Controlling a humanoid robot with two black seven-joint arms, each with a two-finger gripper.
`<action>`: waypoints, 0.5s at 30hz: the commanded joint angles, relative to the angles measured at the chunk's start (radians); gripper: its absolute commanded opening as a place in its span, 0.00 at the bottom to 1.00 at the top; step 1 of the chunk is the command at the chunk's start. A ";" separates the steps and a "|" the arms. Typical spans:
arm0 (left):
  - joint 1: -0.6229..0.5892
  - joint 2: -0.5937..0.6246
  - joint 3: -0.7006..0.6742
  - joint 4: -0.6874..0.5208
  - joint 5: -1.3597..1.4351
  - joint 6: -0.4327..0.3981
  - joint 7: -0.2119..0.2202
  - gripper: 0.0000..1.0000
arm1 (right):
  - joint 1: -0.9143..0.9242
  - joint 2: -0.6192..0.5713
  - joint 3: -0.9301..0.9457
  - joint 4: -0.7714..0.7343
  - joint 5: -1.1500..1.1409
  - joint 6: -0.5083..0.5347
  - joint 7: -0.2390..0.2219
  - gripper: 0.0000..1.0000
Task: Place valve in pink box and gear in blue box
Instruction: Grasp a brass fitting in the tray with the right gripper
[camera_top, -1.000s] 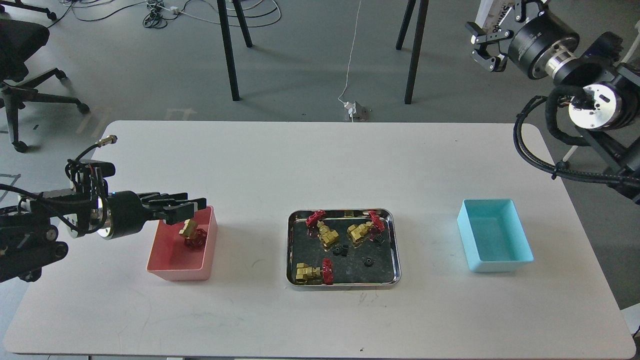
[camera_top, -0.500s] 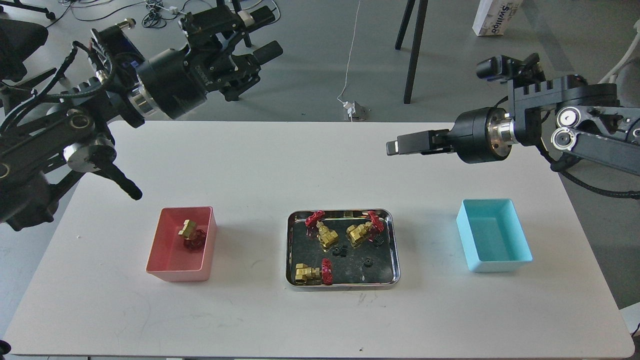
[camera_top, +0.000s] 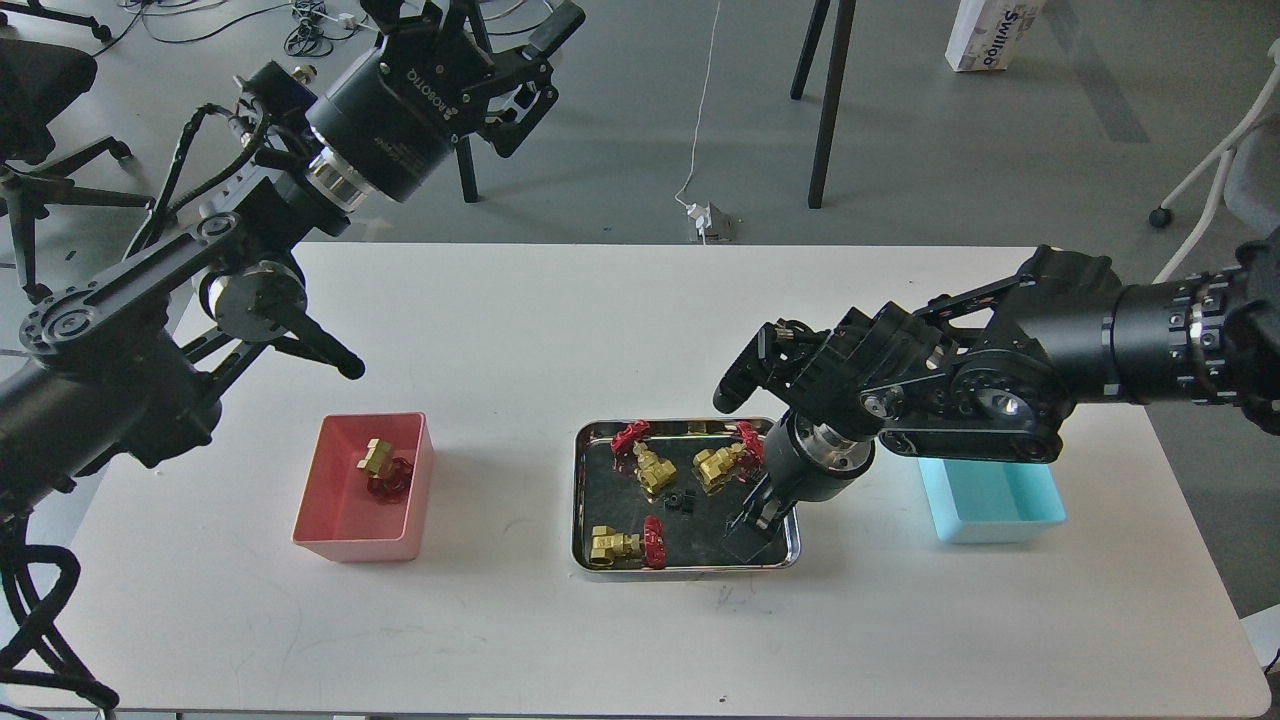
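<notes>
The pink box (camera_top: 352, 546) stands on the table's left and holds one valve (camera_top: 379, 463). Three more valves (camera_top: 651, 468) (camera_top: 722, 463) (camera_top: 622, 545) lie in the steel tray (camera_top: 680, 571) at the centre, with black gears (camera_top: 682, 501) between them. My right gripper (camera_top: 752, 522) points down into the tray's right part, its dark fingertips a little above the tray floor; the spot under them is hidden and I cannot tell how the fingers stand. The blue box (camera_top: 990, 518) is at the right, partly behind my right arm. My left gripper (camera_top: 532, 62) is open and empty, high above the table's far left.
My right arm stretches from the right edge over the blue box to the tray. Beyond the table's far edge are black table legs (camera_top: 828, 110), a white cable with a plug (camera_top: 706, 220), an office chair (camera_top: 40, 80) and a cardboard box (camera_top: 985, 35).
My right arm has swung down from above the table's far right over the tray's right part. My left arm has lifted high up and right. The valve still lies in the pink box.
</notes>
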 joint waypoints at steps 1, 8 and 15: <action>0.017 -0.003 0.000 -0.002 0.000 0.000 0.000 0.74 | -0.039 0.026 -0.004 -0.043 -0.003 0.000 -0.006 0.63; 0.030 -0.012 -0.001 -0.002 0.000 0.000 0.000 0.74 | -0.091 0.046 -0.004 -0.126 -0.003 0.000 -0.017 0.57; 0.034 -0.015 0.002 -0.002 -0.001 0.000 0.000 0.75 | -0.116 0.086 -0.004 -0.158 -0.003 -0.022 -0.017 0.56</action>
